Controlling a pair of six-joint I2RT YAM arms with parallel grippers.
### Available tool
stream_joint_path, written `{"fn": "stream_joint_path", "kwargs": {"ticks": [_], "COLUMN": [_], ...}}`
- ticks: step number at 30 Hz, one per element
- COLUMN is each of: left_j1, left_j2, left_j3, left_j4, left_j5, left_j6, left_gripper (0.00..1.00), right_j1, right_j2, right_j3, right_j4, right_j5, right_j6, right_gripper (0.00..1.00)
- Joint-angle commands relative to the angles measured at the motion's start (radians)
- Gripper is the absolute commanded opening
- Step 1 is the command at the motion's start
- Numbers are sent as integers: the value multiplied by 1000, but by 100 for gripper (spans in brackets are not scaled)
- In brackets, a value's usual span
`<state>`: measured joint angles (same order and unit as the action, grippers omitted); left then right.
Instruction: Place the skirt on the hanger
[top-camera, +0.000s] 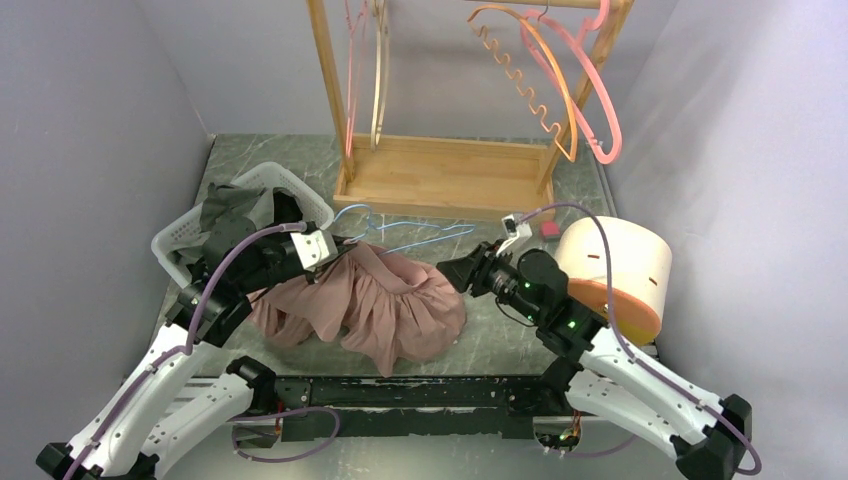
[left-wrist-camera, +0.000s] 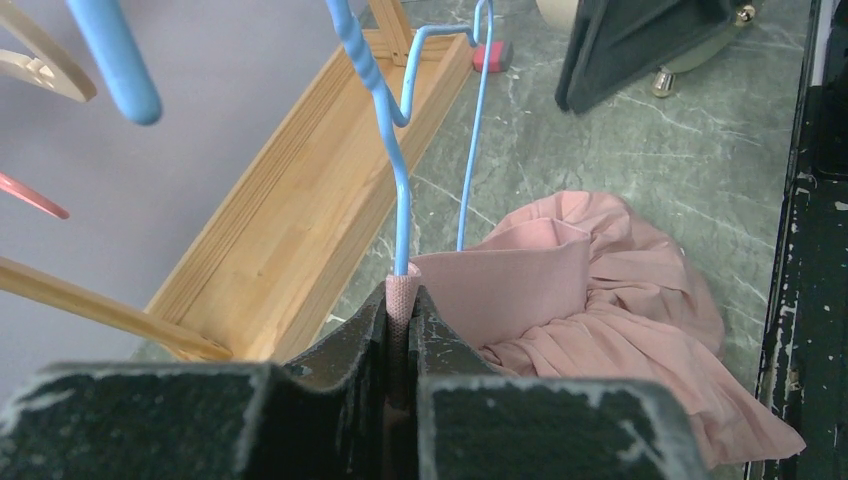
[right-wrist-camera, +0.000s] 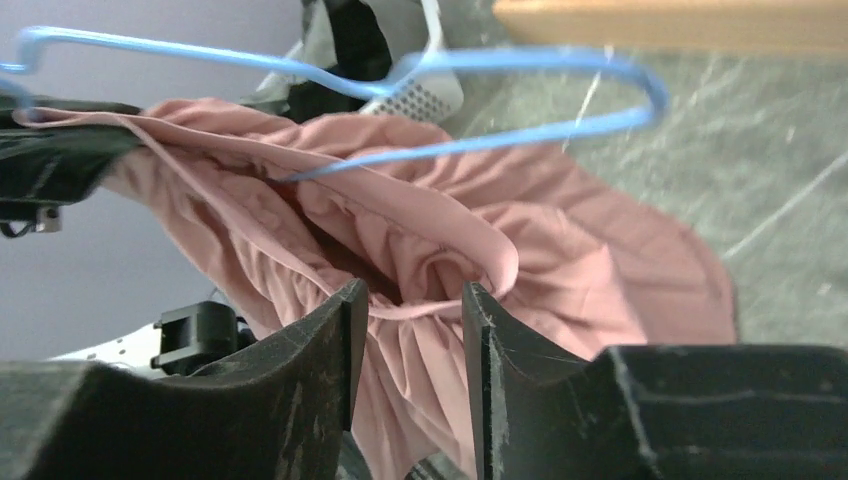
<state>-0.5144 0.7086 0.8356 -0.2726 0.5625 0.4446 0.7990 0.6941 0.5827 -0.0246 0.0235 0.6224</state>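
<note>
The pink skirt (top-camera: 390, 305) lies bunched on the table between the arms. A thin blue wire hanger (top-camera: 420, 238) rests at its far edge. My left gripper (top-camera: 335, 245) is shut on the skirt's waistband and holds it lifted. In the left wrist view the gripper (left-wrist-camera: 402, 305) pinches the pink band (left-wrist-camera: 520, 280), and the blue hanger wire (left-wrist-camera: 400, 190) runs into that fold. My right gripper (top-camera: 450, 272) is open just right of the skirt. In the right wrist view the gripper (right-wrist-camera: 405, 300) has skirt folds (right-wrist-camera: 560, 230) just beyond its tips, under the hanger (right-wrist-camera: 500, 60).
A wooden rack (top-camera: 450, 175) stands at the back with a pink hanger (top-camera: 590, 80) and an orange hanger (top-camera: 520, 70) on it. A white basket (top-camera: 190, 235) of dark clothes is at the left. A round cream container (top-camera: 615, 265) is at the right.
</note>
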Motion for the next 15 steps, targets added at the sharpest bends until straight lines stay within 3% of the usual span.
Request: {"fn": "stream_joint_path", "kwargs": {"ticks": [1,9,15], "left_j1": [-5,-5,-6], "left_j2": [-15,-21,-25], "left_j3": [9,-11,-17], "left_j4": [64,56,64], "left_j5": [-16,-48,-64], "left_j6": [1,-16,-40], "left_gripper": [7,7,7], "right_j1": [5,6,16], "right_j2": [60,300,432], "right_j3": [-85,-108,-96], "right_j4": [79,271,346], "right_j5": [18,-2,13], "right_j6": [229,354,382], "right_gripper": [41,57,57]}}
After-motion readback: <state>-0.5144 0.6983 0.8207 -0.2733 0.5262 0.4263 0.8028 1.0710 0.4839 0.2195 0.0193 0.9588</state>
